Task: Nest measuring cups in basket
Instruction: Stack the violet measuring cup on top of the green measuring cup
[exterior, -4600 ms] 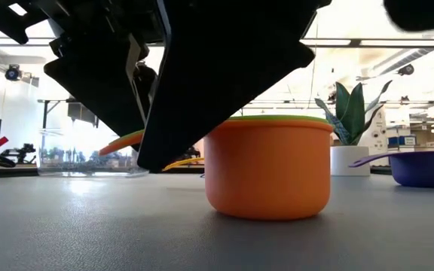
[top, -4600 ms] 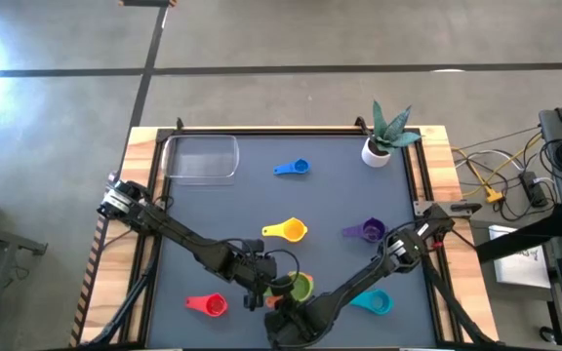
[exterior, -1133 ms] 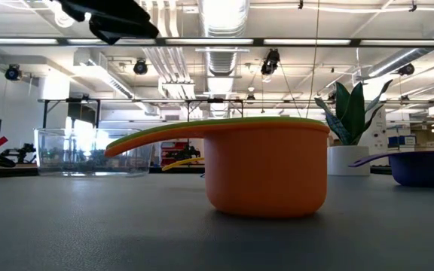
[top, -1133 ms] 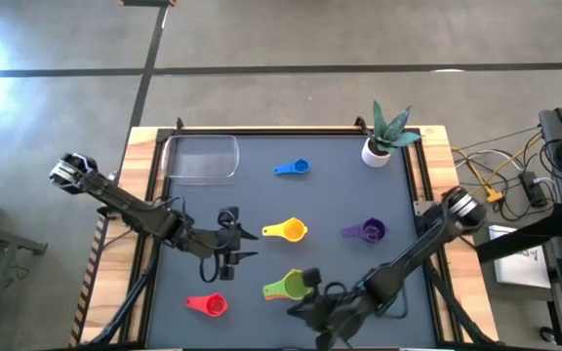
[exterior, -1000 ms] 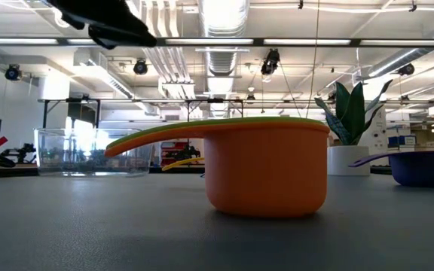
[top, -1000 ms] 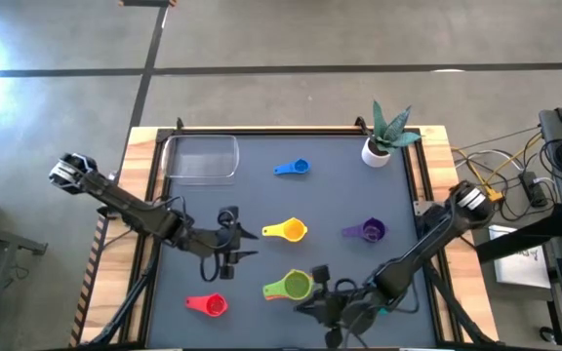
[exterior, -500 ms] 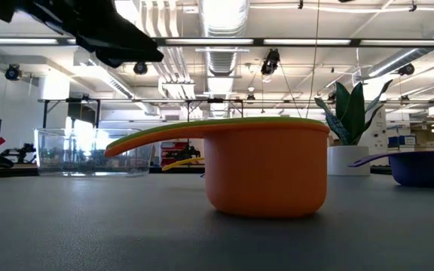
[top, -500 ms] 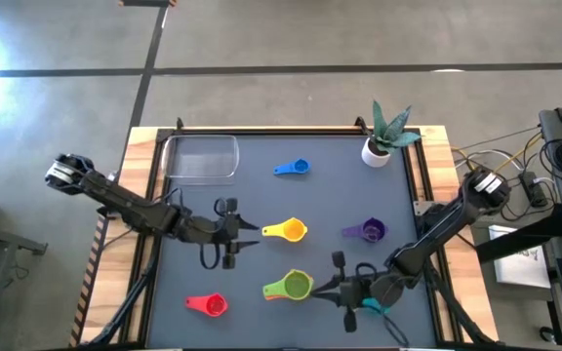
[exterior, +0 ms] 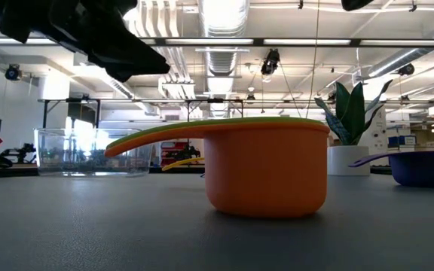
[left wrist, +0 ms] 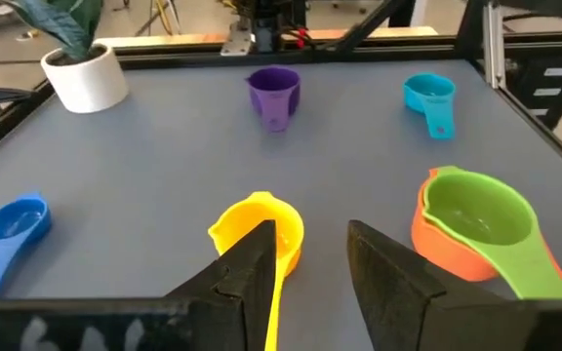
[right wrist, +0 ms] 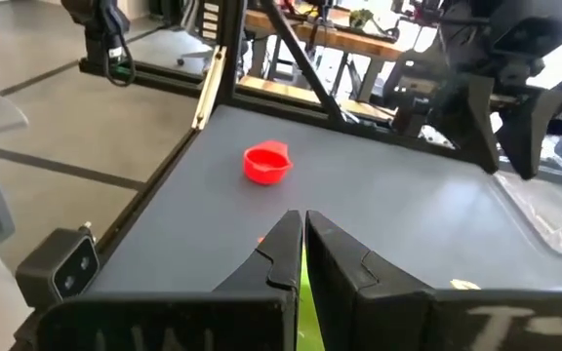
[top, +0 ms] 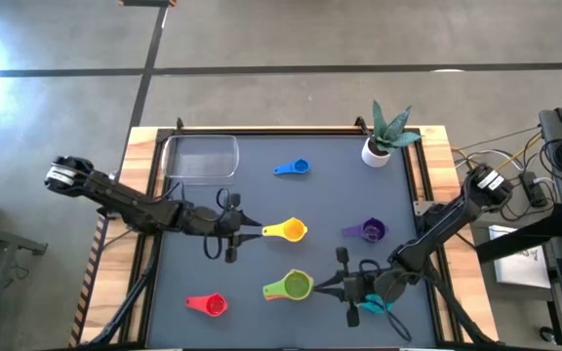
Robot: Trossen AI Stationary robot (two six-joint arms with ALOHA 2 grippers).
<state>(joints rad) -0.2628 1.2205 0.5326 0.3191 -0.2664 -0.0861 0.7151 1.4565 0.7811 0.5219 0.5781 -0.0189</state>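
The left gripper (top: 239, 232) hangs above the table with its two dark fingers a narrow gap apart and nothing between them; in the left wrist view the flat handle of the yellow cup (left wrist: 260, 229) runs under that gap, but I cannot tell whether the fingers touch it. The right gripper (top: 326, 286) hangs well above the height of the green cup (top: 295, 286), its wedge-shaped fingers pressed together and empty. The green cup lies nested inside the orange cup (exterior: 267, 175), a smooth round plastic pot whose rim and flat handle show a thin green edge on top. The remaining cups lie singly on the matte, finely grained grey table (top: 252, 200): blue cup (top: 296, 168) towards the far side, purple cup (top: 369, 231) on the right, red cup (top: 211, 305) near the left front, and teal cup (top: 377, 305) partly hidden under the right arm. The basket (top: 201, 158), clear glossy plastic with rounded corners and low walls, stands in the far left corner with no cup in it. A white pot (top: 377, 152) with a spiky plant stands in the far right corner.
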